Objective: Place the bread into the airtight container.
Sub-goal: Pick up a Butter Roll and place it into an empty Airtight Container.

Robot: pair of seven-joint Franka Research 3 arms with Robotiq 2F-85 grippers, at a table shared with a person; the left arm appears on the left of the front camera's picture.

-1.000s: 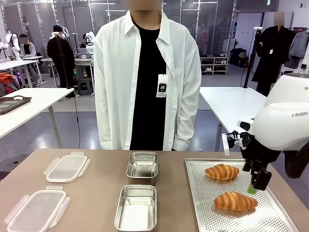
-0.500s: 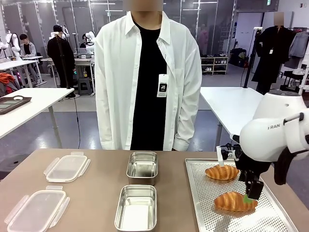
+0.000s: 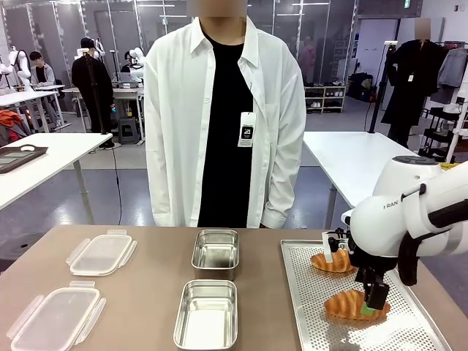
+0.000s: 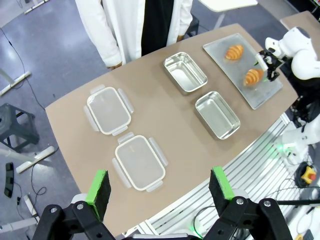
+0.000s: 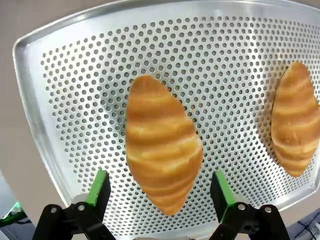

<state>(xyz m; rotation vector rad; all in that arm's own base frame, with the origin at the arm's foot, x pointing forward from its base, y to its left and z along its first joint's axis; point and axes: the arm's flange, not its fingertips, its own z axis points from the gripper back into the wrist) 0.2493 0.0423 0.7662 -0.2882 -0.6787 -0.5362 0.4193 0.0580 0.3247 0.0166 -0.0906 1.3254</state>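
**Right gripper open over a croissant on the baking tray**

A brown table (image 3: pixel 146 292) spans the front view. A person (image 3: pixel 219 110) in a white shirt stands at its 12 o'clock edge with arms down. The white right arm (image 3: pixel 409 212) reaches in from 3 o'clock.

Below the arm, a perforated metal tray (image 3: pixel 307 307) takes up the table's 3 o'clock side. On the 9 o'clock side lie two clear plastic lids, the far lid (image 3: pixel 101 254) and the near lid (image 3: pixel 55 319).

In the middle sit two empty steel boxes. The far container (image 3: pixel 216 249) lies toward 12 o'clock and the near container (image 3: pixel 207 314) toward 6 o'clock.

The bread is two croissants on the tray, well apart from both containers. The far croissant (image 3: pixel 330 262) lies toward 12 o'clock, partly hidden behind the wrist. The near croissant (image 3: pixel 349 306) lies toward 6 o'clock.

The right gripper (image 3: pixel 376 307) is low over the near croissant with its fingers spread wide. In the right wrist view, the green pads (image 5: pixel 100 187) stand on either side of one end of the croissant, with a gap on each side.

The left gripper (image 4: pixel 159 186) hangs high above the table, its fingers wide apart and holding nothing.
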